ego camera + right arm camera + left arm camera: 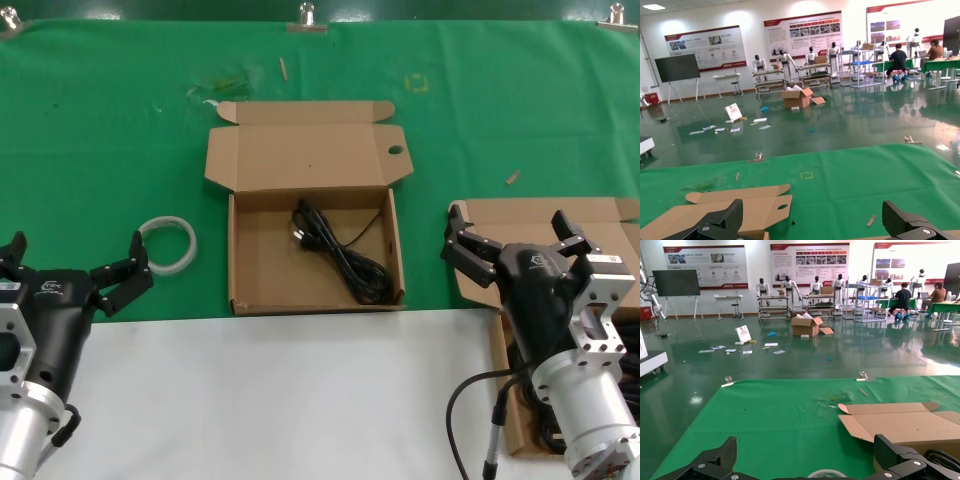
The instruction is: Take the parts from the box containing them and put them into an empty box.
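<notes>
— Right tool (pixel 510 238) hovers spread over the source box (pixel 520 225); left tool (pixel 75 265) spread, idle beside the tabletop's (pixel 300 400) ring (pixel 167 243).
— One cable bundle (pixel 340 250) sits in the holed-lid box (pixel 315 255); light, floppy; I'd pinch mid-coil.

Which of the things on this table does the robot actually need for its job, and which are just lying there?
For the job:
- black cables, one bundle already in the holed-lid box
- second cardboard box on the right, under the right gripper
- left gripper

Just lying about:
- white ring
- small scraps on the green cloth
</notes>
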`<action>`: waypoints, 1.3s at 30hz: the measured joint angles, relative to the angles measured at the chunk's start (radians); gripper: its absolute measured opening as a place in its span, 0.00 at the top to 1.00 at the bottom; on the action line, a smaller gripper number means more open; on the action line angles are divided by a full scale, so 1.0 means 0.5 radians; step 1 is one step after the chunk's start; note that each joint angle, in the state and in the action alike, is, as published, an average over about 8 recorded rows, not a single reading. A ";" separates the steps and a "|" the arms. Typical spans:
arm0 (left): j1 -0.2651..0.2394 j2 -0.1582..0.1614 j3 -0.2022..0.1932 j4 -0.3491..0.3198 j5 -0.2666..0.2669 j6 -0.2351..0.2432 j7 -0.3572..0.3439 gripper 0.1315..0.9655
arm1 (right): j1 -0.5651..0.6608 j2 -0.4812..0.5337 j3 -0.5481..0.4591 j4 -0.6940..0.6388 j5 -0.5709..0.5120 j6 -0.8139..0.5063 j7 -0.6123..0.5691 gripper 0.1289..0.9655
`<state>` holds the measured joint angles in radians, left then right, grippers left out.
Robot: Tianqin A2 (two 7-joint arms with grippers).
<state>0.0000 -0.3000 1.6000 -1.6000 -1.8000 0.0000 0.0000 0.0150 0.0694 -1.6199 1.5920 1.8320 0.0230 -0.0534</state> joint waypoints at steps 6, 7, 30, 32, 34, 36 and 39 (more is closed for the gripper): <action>0.000 0.000 0.000 0.000 0.000 0.000 0.000 0.00 | 0.000 0.000 0.000 0.000 0.000 0.000 0.000 0.00; 0.000 0.000 0.000 0.000 0.000 0.000 0.000 0.00 | 0.000 0.000 0.000 0.000 0.000 0.000 0.000 0.00; 0.000 0.000 0.000 0.000 0.000 0.000 0.000 0.00 | 0.000 0.000 0.000 0.000 0.000 0.000 0.000 0.00; 0.000 0.000 0.000 0.000 0.000 0.000 0.000 0.00 | 0.000 0.000 0.000 0.000 0.000 0.000 0.000 0.00; 0.000 0.000 0.000 0.000 0.000 0.000 0.000 0.00 | 0.000 0.000 0.000 0.000 0.000 0.000 0.000 0.00; 0.000 0.000 0.000 0.000 0.000 0.000 0.000 0.00 | 0.000 0.000 0.000 0.000 0.000 0.000 0.000 0.00; 0.000 0.000 0.000 0.000 0.000 0.000 0.000 0.00 | 0.000 0.000 0.000 0.000 0.000 0.000 0.000 0.00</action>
<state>0.0000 -0.3000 1.6000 -1.6000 -1.8000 0.0000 0.0000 0.0150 0.0694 -1.6199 1.5920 1.8320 0.0230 -0.0534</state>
